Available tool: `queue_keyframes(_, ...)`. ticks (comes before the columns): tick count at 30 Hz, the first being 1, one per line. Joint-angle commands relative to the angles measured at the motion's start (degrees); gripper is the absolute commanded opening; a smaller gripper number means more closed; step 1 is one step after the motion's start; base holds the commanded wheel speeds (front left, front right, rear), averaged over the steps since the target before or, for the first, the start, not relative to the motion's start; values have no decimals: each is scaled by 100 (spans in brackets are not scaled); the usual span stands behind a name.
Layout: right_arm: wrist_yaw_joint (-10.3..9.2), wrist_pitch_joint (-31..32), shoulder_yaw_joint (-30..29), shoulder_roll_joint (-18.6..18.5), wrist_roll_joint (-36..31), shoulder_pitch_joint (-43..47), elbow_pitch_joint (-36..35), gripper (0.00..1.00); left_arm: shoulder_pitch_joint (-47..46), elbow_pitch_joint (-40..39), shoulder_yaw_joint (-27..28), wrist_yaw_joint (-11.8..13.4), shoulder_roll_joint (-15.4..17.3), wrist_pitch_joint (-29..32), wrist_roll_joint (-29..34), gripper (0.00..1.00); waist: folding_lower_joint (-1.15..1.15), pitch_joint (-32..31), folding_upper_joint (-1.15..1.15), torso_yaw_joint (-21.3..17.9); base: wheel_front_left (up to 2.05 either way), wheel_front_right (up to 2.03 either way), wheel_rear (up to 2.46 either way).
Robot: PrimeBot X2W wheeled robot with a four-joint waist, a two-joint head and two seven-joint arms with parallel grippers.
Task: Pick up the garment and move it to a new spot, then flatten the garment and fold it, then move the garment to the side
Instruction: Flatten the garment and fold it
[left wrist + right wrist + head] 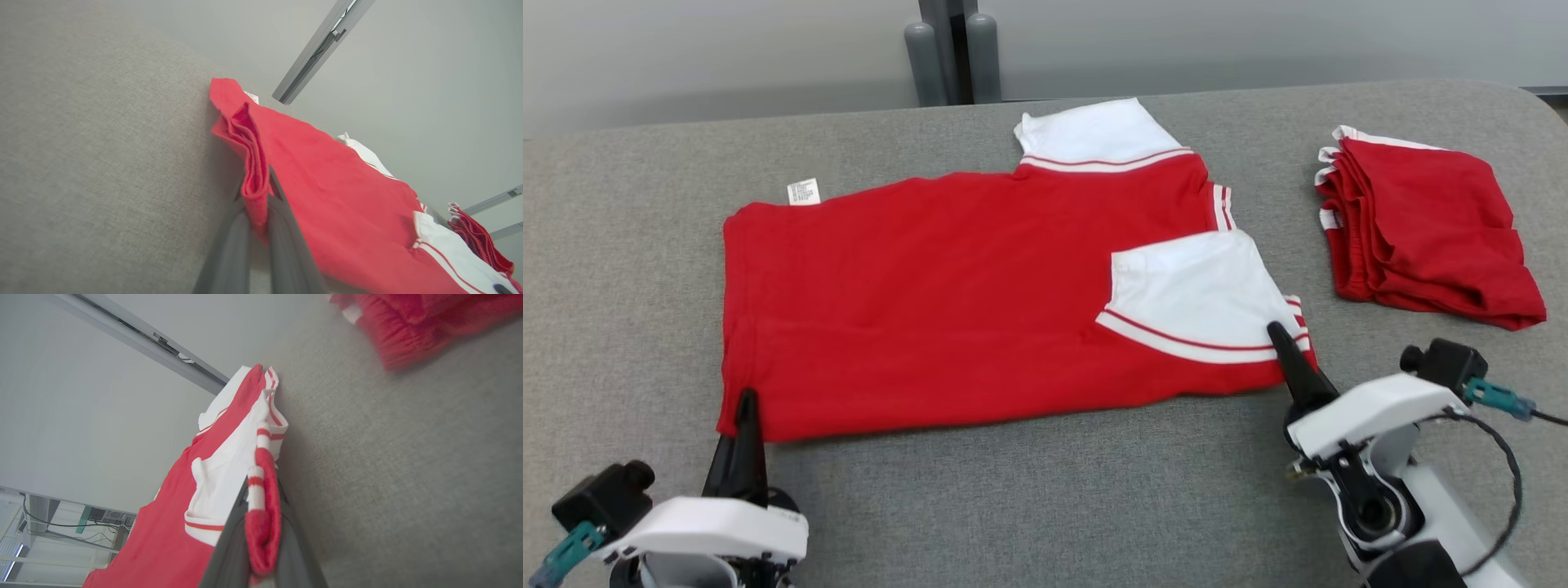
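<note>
The garment (947, 294) is a red shirt with white striped sleeves, spread flat on the grey table with one sleeve folded onto the body. My left gripper (745, 400) is shut on the garment's near left corner; the left wrist view shows bunched red cloth (255, 179) pinched between the fingers. My right gripper (1278, 335) is shut on the near right corner by the folded sleeve. In the right wrist view the red and white striped edge (261, 506) is clamped between its fingers.
A second red garment (1421, 229), folded, lies at the table's right side. The grey table (1045, 490) stretches bare in front of the shirt. Two grey posts (952, 57) stand behind the far edge. A white label (803, 192) sticks out of the shirt's far left edge.
</note>
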Motion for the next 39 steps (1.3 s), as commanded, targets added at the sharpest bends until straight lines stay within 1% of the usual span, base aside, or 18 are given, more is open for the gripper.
queue_keyframes(1,1,73,-37,-83,30,184,-173,0,137,-109,49,47,70,-13,-18,0,0,-7,0,-28,0,0,0)
queue_keyframes(5,0,360,-215,-264,-21,836,-1026,0,608,-631,100,209,209,-26,63,0,0,-16,0,-89,0,0,0)
queue_keyframes(8,0,609,-417,-302,-143,1399,-1669,0,961,-985,69,346,283,20,115,0,0,5,0,-121,0,0,0)
queue_keyframes(10,1,873,-714,-237,-377,1926,-2265,0,1256,-1261,13,469,253,58,114,0,0,40,0,-153,0,0,0)
queue_keyframes(11,1,975,-813,-188,-450,2089,-2427,0,1339,-1319,10,504,220,55,81,0,0,50,0,-164,0,0,0)
queue_keyframes(16,1,1358,-1178,7,-725,2541,-2866,0,1573,-1350,13,592,106,22,16,0,0,55,0,-198,0,0,0)
queue_keyframes(21,0,1698,-1460,109,-901,2858,-3164,0,1746,-1284,-1,616,29,-9,-12,0,0,1,0,-207,0,0,0)
queue_keyframes(23,0,1740,-1467,115,-849,2897,-3177,0,1795,-1244,-21,619,13,-4,-17,0,0,-35,0,-220,0,0,0)
queue_keyframes(26,0,1733,-1421,115,-724,2882,-3020,0,1838,-1146,-71,643,14,27,4,0,0,-97,0,-218,0,0,0)
queue_keyframes(31,1,1609,-1357,115,-857,2732,-2668,0,1888,-1010,-113,678,-19,33,18,0,0,-154,0,-215,0,0,0)
queue_keyframes(32,1,1570,-1338,116,-873,2712,-2599,15,1899,-974,-130,680,-23,48,26,0,0,-168,0,-211,0,0,0)
queue_keyframes(33,1,1544,-1326,114,-885,2690,-2542,35,1903,-938,-148,684,-32,69,13,0,0,-180,0,-208,0,0,0)
queue_keyframes(34,0,1525,-1313,115,-893,2661,-2494,49,1903,-909,-156,687,-36,82,1,0,0,-191,0,-209,0,0,0)
queue_keyframes(35,1,1525,-1315,115,-910,2637,-2462,97,1908,-879,-150,697,-43,78,-14,0,0,-202,0,-213,0,0,0)
queue_keyframes(36,1,1497,-1346,114,-981,2621,-2451,100,1917,-849,-143,703,-49,77,-29,12,0,-212,0,-219,0,0,0)
queue_keyframes(37,1,1479,-1399,111,-1057,2615,-2447,100,1927,-817,-135,703,-37,75,-34,68,0,-219,0,-224,0,0,0)
queue_keyframes(38,0,1473,-1441,113,-1152,2613,-2455,100,1934,-788,-109,713,-11,61,-15,100,0,-226,0,-230,0,0,0)
queue_keyframes(39,1,1484,-1495,113,-1269,2615,-2477,100,1945,-763,-80,726,18,47,-1,100,0,-232,0,-238,0,0,0)
